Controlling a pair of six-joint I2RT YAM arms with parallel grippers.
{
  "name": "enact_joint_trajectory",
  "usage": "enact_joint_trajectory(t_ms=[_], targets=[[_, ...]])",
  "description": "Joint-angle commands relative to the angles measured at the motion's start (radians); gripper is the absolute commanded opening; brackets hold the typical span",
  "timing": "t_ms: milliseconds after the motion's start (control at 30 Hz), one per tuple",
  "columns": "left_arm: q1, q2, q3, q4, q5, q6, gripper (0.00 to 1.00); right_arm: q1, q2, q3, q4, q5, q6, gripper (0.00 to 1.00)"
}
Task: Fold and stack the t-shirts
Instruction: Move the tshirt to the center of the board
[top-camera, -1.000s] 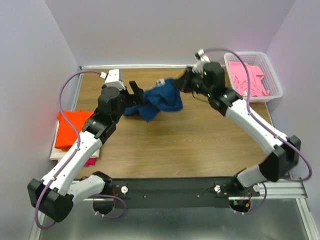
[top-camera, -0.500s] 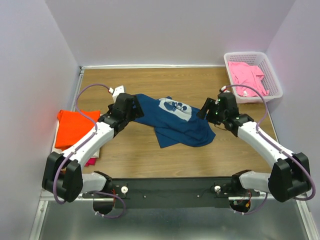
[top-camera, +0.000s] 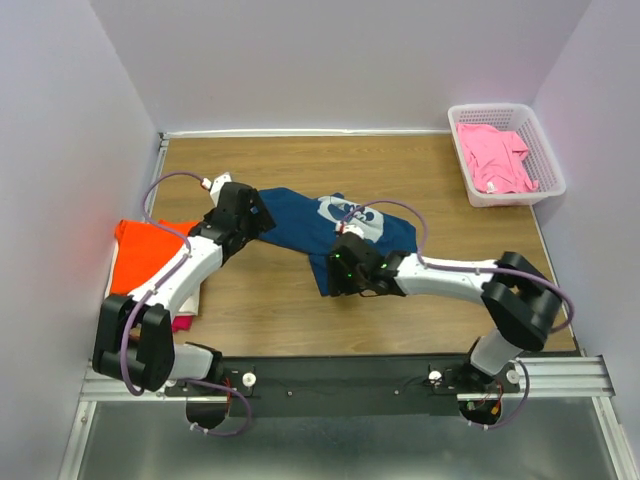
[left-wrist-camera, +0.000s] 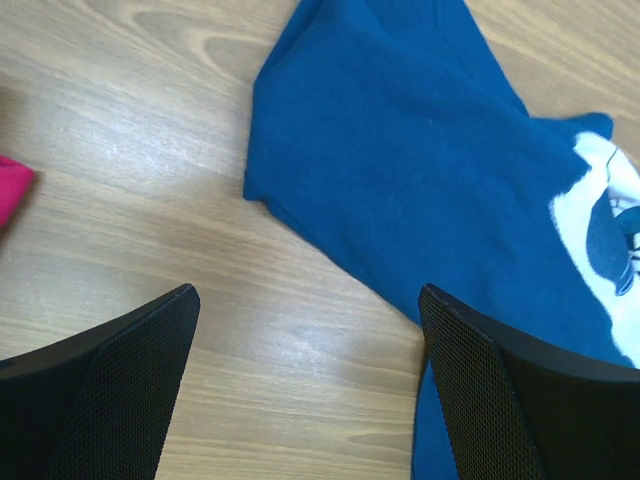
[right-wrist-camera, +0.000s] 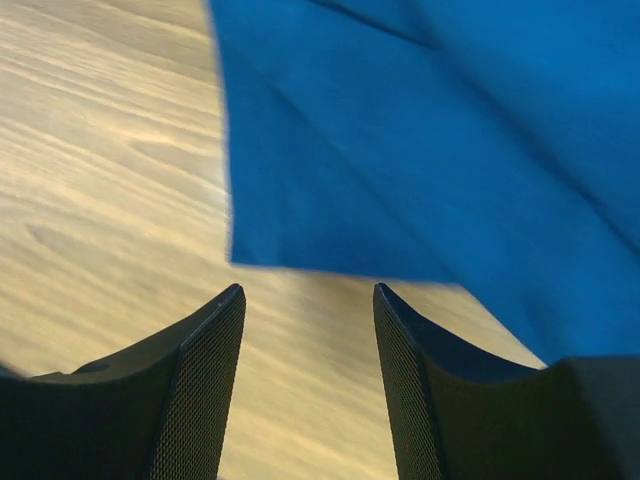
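The left fingers stand wide apart and hold nothing; between them only bare wood is seen. They are black, with a fine mesh texture on the inner faces. Just ahead of them, and more to their right side, lies the navy t-shirt, a soft matte cloth with a few shallow folds. One rounded corner of it points toward the gap. The edge of the cloth goes down beside the right-hand finger, but I cannot tell if it touches it. Far to the left of these fingers a small piece of the magenta t-shirt comes into view.

The right fingers are also apart, somewhat less wide, and they grip nothing. The straight lower edge of the navy cloth lies just ahead of their tips, apart from them.

From above, the navy t-shirt is spread loosely and crumpled between the two arms, with its white print facing up. The orange t-shirt lies well to the left of the left fingers, at the edge of the tabletop. The pink t-shirt lies crumpled in a white plastic lattice basket, well away from the right fingers.

The tabletop is of brown wood grain, smooth and a little shiny. Pale lilac walls close it on three sides.
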Motion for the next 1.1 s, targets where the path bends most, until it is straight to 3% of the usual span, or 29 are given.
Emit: enact_joint_trajectory(t_ms=[0, 200, 467, 867, 1067], targets=[[0.028, -0.031, 0.045, -0.001, 0.029, 0.017, 0.98, 0.069, 0.110, 0.111, 0.041, 0.146, -0.037, 0.61], [0.064, -0.065, 0.037, -0.001, 0.052, 0.039, 0.98, 0.105, 0.216, 0.184, 0.042, 0.181, -0.053, 0.58], [0.084, -0.070, 0.017, 0.019, 0.086, 0.056, 0.98, 0.106, 0.168, 0.219, 0.039, 0.347, -0.051, 0.57], [0.093, -0.076, 0.013, 0.032, 0.111, 0.074, 0.98, 0.106, 0.364, 0.392, 0.036, 0.373, -0.101, 0.55], [0.104, -0.092, -0.003, 0.033, 0.117, 0.083, 0.98, 0.104, 0.378, 0.400, 0.033, 0.402, -0.088, 0.54]])
